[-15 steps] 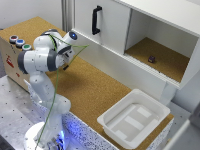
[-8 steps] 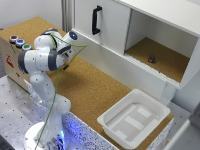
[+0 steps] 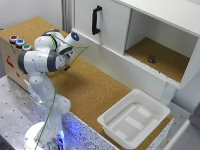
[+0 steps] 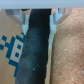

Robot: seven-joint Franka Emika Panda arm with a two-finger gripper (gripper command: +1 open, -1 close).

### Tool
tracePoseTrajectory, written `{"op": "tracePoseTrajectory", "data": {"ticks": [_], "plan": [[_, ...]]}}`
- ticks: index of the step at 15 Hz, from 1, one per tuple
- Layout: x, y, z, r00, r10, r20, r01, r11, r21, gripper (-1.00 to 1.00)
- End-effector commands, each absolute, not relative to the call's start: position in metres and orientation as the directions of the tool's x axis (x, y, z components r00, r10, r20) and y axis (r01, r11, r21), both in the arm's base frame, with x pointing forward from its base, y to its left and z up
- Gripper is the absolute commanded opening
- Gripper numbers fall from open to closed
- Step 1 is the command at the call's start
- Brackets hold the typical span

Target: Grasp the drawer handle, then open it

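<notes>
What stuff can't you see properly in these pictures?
- Pincer: exterior view, hidden behind the arm; open or shut unclear.
- Wrist view: the fingers are cut off by the edge; the dark handle is blurred.
- Small dark thing in the cabinet: too small to name.

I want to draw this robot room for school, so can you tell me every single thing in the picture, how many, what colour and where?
cabinet door handle: one, black, upright on the white panel at the back.
cabinet door: one white front panel, at the exterior view's left of the open cubby.
cubby: one, white walls, cork floor, beside the cabinet door.
small dark object: one, on the cubby floor; too small to name.
tray: one, white plastic, on the cork near the front edge.
cork tabletop: one, brown, under the tray.
wooden box: one, brown, at the exterior view's left.
buttons: three on the box, red, blue and green.
robot arm: one, white, base at front left.
gripper: one, pale fingers closed on the wooden box's black handle, above the cork.
</notes>
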State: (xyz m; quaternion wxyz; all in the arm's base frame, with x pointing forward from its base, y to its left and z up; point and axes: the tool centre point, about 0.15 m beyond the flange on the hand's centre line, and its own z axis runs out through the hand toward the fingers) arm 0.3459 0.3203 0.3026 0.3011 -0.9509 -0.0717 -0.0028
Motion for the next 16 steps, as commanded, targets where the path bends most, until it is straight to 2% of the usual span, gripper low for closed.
{"op": "tracePoseTrajectory", "data": {"ticks": [1,12,13,16], "plan": [[0.352,0.253,0.286,0.989,0.13,0.065,0.143,-0.775,-0.616,-1.0],[0.37,0.13,0.296,0.998,-0.039,0.058,0.001,-0.823,-0.569,-1.0],[0.372,0.126,0.298,0.998,-0.041,0.053,-0.004,-0.822,-0.57,1.0],[0.365,0.127,0.316,0.997,-0.025,0.074,0.02,-0.834,-0.551,1.0]]}}
